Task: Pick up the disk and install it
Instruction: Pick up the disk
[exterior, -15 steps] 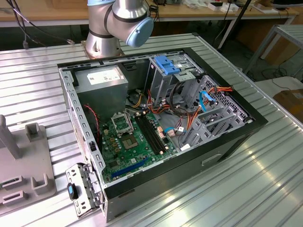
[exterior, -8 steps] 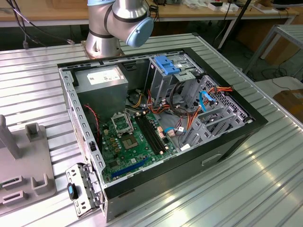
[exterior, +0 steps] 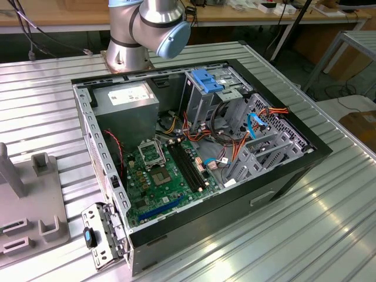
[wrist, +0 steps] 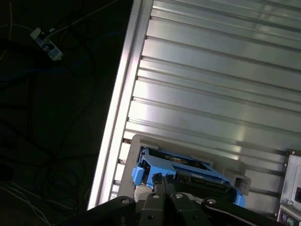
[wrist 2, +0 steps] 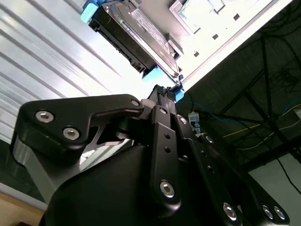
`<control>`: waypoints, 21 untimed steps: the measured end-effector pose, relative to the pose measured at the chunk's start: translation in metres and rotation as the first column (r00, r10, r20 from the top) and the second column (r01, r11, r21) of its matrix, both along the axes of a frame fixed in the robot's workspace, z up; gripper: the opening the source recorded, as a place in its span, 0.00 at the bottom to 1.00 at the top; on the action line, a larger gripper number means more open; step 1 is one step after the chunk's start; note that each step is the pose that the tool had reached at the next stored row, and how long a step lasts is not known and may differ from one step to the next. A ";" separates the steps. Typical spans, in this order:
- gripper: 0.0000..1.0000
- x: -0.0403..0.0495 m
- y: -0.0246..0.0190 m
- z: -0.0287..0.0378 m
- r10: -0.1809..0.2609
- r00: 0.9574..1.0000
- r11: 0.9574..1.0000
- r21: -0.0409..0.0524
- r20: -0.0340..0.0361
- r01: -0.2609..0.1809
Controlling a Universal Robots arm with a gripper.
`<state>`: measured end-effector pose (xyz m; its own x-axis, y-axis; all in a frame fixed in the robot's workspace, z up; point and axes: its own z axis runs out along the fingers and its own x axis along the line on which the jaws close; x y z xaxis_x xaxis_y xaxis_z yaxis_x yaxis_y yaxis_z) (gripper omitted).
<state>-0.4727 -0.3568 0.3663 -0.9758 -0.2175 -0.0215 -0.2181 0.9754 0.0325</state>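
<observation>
Blue-framed grey disk [wrist: 184, 165] on ribbed table [wrist: 211, 70]

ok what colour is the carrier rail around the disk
Bright blue. The carrier rail shows best in the first wrist view, framing the disk.

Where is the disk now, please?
In the first wrist view, the disk sits in a grey holder on the ribbed table, near its edge, just before the hand.
</observation>
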 end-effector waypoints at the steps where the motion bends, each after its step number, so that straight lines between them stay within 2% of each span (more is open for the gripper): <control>1: 0.11 0.0000 0.0000 0.0000 0.014 1.000 1.000 0.000 0.000 -0.014; 5: 0.11 0.0000 0.0000 0.0000 0.051 0.999 0.999 0.000 0.000 -0.051; 12: 0.11 0.0000 0.0000 0.0000 0.112 0.994 0.994 0.000 0.000 -0.112; 19: 0.11 0.0000 0.0000 0.0000 0.179 0.984 0.984 0.000 0.000 -0.179; 21: 0.11 0.0000 0.0000 0.0000 0.205 0.979 0.979 0.000 0.000 -0.205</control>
